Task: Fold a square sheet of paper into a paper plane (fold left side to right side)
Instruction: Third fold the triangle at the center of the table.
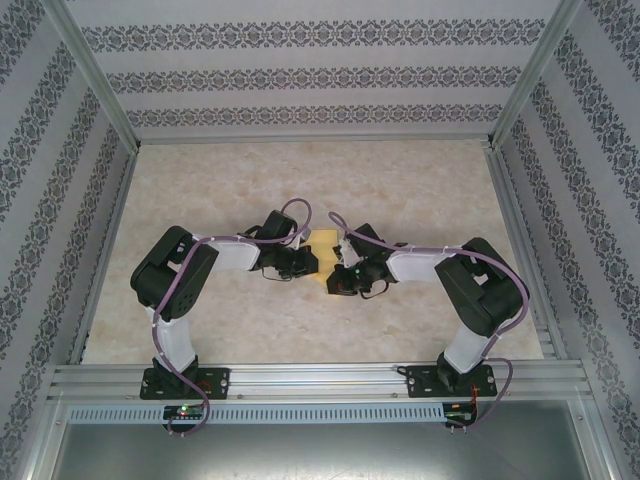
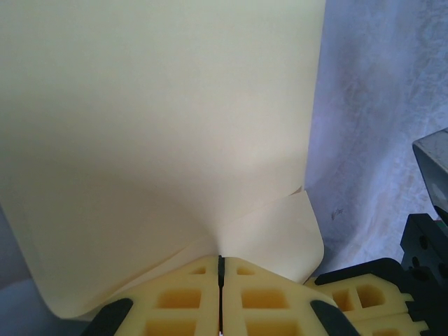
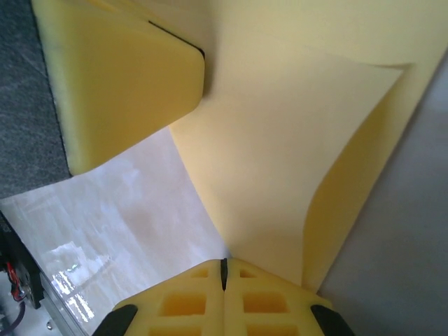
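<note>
Marbled beige tabletop [image 1: 300,190], centre: one pale yellow square sheet of paper [image 1: 323,243].
Matte, unmarked, curling in two layers; left gripper [image 2: 220,269] and right gripper [image 3: 224,269] each pinch its near edge, jaws closed.

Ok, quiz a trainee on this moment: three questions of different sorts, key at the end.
1. True or false: the left jaws are shut on the yellow paper sheet.
2. The right jaws are: A) wide open, B) shut on the same sheet, C) shut on nothing.
3. In one word: does the sheet lie flat or curled?
Key: 1 true; 2 B; 3 curled.
</note>
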`<state>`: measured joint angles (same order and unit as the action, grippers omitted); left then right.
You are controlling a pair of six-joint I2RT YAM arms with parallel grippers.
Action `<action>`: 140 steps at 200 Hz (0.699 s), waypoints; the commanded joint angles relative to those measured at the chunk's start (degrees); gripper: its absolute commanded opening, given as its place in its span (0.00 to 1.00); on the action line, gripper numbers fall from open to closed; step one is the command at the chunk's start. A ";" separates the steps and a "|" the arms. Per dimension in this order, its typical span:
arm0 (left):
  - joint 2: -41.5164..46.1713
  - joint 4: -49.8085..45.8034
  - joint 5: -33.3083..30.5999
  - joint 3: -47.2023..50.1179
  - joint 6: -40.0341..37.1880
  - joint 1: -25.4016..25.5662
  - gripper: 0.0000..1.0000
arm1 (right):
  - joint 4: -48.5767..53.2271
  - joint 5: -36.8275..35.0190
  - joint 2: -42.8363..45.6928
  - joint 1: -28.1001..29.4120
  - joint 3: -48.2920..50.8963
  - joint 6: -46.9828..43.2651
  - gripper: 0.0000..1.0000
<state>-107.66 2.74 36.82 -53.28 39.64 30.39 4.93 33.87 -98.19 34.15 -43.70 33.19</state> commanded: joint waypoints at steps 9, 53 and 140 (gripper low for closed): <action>-2.53 -5.47 -4.02 0.19 -1.68 0.98 0.09 | 2.59 -0.07 1.37 -0.95 4.19 1.61 0.01; -2.43 -5.61 -4.15 0.18 -1.81 0.98 0.09 | 1.75 0.47 2.94 -2.18 7.60 1.42 0.00; -2.33 -4.80 -3.66 0.21 -1.15 0.99 0.09 | 2.85 0.75 10.13 -1.44 1.40 3.32 0.00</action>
<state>-107.70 2.20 36.58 -53.60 39.44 30.63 8.45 34.83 -86.83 31.66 -39.31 34.83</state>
